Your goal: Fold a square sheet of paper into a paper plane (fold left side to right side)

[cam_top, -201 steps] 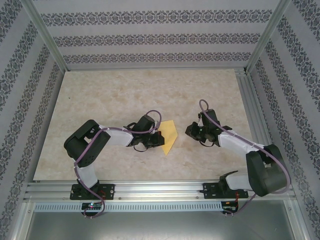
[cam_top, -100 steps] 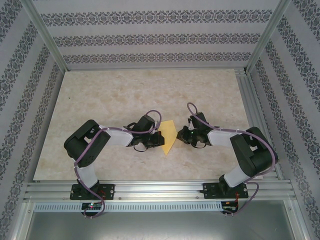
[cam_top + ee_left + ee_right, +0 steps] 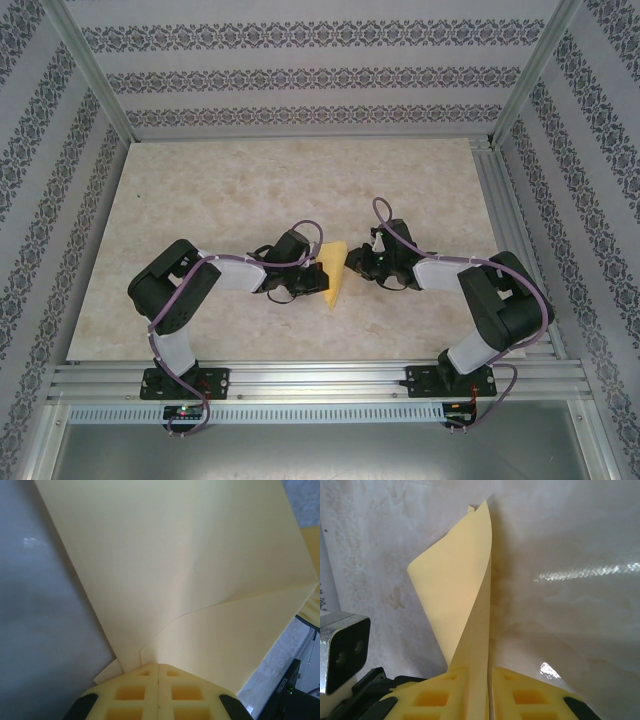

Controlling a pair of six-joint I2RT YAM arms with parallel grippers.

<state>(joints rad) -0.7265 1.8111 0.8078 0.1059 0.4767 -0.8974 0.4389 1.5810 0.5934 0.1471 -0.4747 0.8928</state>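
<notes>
Left gripper (image 3: 306,277): jaws together, tips set against the left edge of the paper plane (image 3: 334,272). The paper plane is a narrow yellow-orange kite, its sharp tip toward the arm bases, lying near the middle of the table (image 3: 220,180). Right gripper (image 3: 358,262): jaws slightly open around the edge of the right flap, which stands curled upward off the table.
</notes>
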